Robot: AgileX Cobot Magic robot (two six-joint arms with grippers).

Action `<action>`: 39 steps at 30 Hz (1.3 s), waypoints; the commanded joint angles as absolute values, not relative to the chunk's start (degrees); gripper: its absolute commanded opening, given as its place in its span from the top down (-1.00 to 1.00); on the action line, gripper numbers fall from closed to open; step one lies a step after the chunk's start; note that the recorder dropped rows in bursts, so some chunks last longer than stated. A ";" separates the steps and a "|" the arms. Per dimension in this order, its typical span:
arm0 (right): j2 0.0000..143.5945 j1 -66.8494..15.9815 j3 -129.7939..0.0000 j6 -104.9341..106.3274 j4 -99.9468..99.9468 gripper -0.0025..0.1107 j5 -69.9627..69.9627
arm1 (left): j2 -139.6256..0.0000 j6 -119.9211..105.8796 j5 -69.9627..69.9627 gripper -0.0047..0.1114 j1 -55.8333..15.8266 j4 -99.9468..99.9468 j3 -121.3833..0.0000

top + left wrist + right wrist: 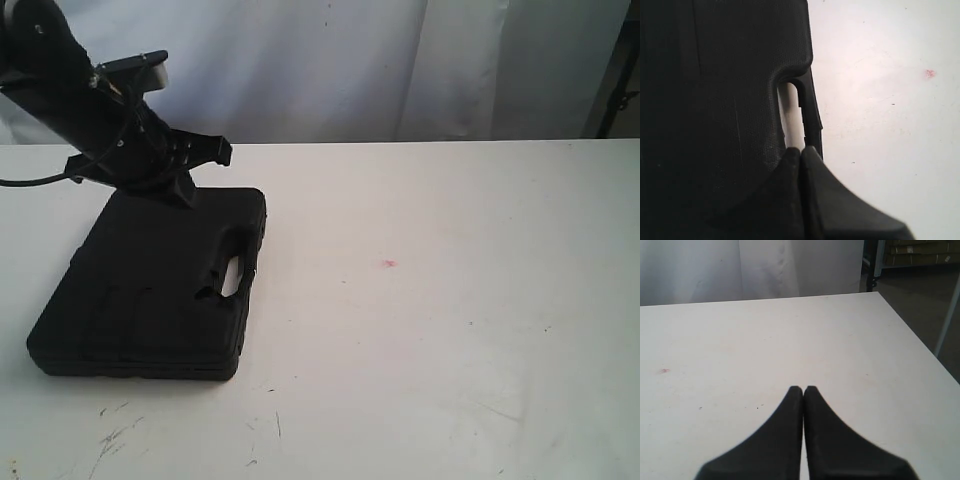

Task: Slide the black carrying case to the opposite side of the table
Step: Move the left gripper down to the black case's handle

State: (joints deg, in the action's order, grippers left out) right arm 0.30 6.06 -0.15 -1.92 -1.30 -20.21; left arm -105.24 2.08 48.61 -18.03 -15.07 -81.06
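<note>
Case: the black carrying case [150, 290] lies flat on the left part of the table [450, 330] in the exterior view, lid up.
Case edges: its handle side faces the middle of the table. Its near edge sits back from the table's front. Its far edge stops short of the table's back edge.
Handle: the handle slot [232, 275] is cut into the handle-side edge, and white tabletop shows through it.
Left gripper: the left gripper [185, 192] comes down from the upper left over the case's far, handle-side corner. Its fingers are pressed together with nothing between them. In the left wrist view the tips sit at one end of the slot. They hover clear of the case.
Right gripper: the right gripper [803, 388] hangs over bare tabletop with its fingers closed tip to tip, holding nothing.
Open room: from the handle side rightward the tabletop is flat white surface carrying only a pink spot [389, 264], well apart from the case.
Front strip: dark scuff marks [115, 435] lie near the front edge, ahead of the case.
Table limits: the back edge meets a white curtain [350, 60]. In the right wrist view one side edge drops to a dark floor [920, 300].
</note>
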 commanded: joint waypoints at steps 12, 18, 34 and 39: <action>0.00 5.91 0.00 -2.17 -0.64 0.96 -19.77 | -111.48 5.99 54.49 0.83 -19.56 -15.27 -87.20; 0.00 5.91 0.00 -2.17 -0.64 0.96 -19.77 | -112.89 7.36 53.99 0.76 -21.76 -15.38 -88.48; 0.00 5.91 0.00 -2.17 -0.50 0.96 -19.77 | -116.92 9.55 50.74 -0.19 -24.92 -15.05 -91.02; 0.00 5.91 0.00 -2.17 -0.50 0.96 -19.77 | -119.39 9.67 49.52 -0.18 -24.92 -15.24 -91.02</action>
State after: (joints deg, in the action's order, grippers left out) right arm 0.30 6.06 -0.15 -1.92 -0.69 -20.21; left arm -118.31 9.00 50.66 -24.73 -15.07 -90.75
